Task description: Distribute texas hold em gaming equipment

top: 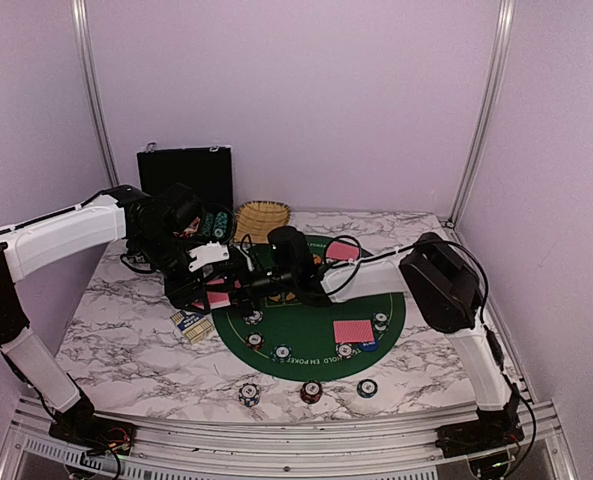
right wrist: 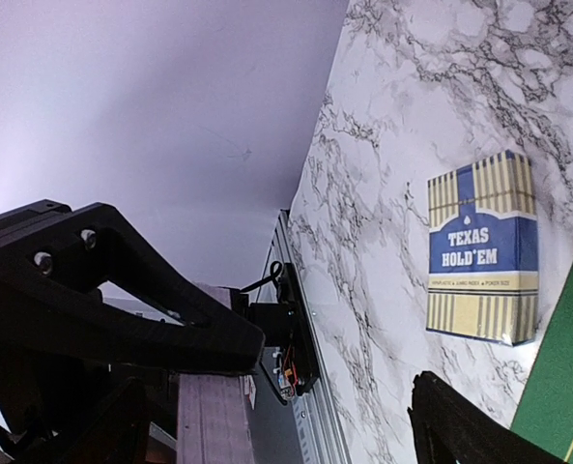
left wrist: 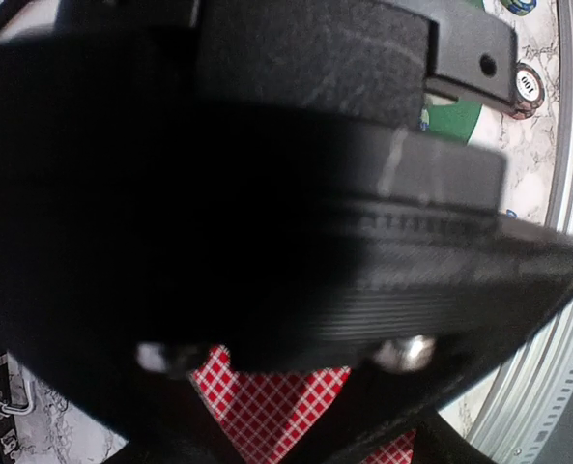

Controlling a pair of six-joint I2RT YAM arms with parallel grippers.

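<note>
Left hand (top: 208,288): partly open. My wrist view shows a pink-red-backed card (left wrist: 267,406) held between my fingers, over the left edge of the green mat (top: 306,325).
Left wrist view: mostly filled by a black body (left wrist: 218,193) close to the lens; I cannot tell which part it is.
Right hand (right wrist: 339,365): spread wide with nothing between my fingers, over the left part of the green mat, just beside my left hand.
Card box (right wrist: 481,249): lies flat on the marble table (top: 126,340), just off the mat's left edge, printed TEXAS HOLD'EM.
Dealt cards: one face-down card (top: 354,330) lies on the right part of the mat. A second card (top: 343,250) lies at the mat's far edge.
Chips on the mat: several striped poker chips (top: 282,352) lie along its near arc.
Chips off the mat: three table chips (top: 311,391) lie in a row just beyond the mat's near edge.
Black case (top: 186,175): stands upright beyond the mat's far left.
Straw basket (top: 263,215): sits just past the mat's far edge, beside the case.
</note>
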